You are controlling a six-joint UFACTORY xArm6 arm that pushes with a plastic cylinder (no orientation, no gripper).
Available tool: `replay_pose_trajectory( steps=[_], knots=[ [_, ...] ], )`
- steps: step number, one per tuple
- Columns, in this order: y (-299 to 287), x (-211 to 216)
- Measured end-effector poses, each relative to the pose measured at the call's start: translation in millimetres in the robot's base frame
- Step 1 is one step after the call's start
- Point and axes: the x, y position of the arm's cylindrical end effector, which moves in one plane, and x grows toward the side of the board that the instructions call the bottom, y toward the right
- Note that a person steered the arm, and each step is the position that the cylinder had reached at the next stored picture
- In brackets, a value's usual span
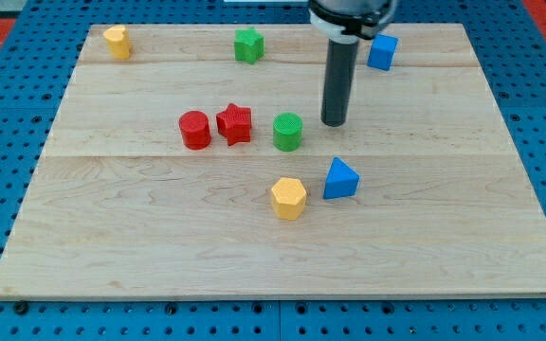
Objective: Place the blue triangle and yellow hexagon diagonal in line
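Observation:
The blue triangle [340, 179] lies on the wooden board just right of centre. The yellow hexagon [289, 198] lies close to its lower left, with a small gap between them. My tip [335, 123] rests on the board above the blue triangle and just right of the green cylinder [288, 132]. It touches no block.
A red cylinder [195, 130] and a red star [235, 123] sit left of the green cylinder. A green star [248, 44] and a blue cube [382, 52] are near the view's top edge. A yellow block [117, 42] is at the top left corner. The board [112, 237] lies on blue pegboard.

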Motion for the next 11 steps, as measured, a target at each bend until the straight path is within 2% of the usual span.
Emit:
replay_pose_trajectory(
  steps=[2, 3, 6, 7, 8, 10, 11],
  knots=[
    [6, 105],
    [-6, 141],
    [-160, 111],
    [-84, 111],
    [-43, 103],
    [-279, 68],
    [-249, 104]
  ],
)
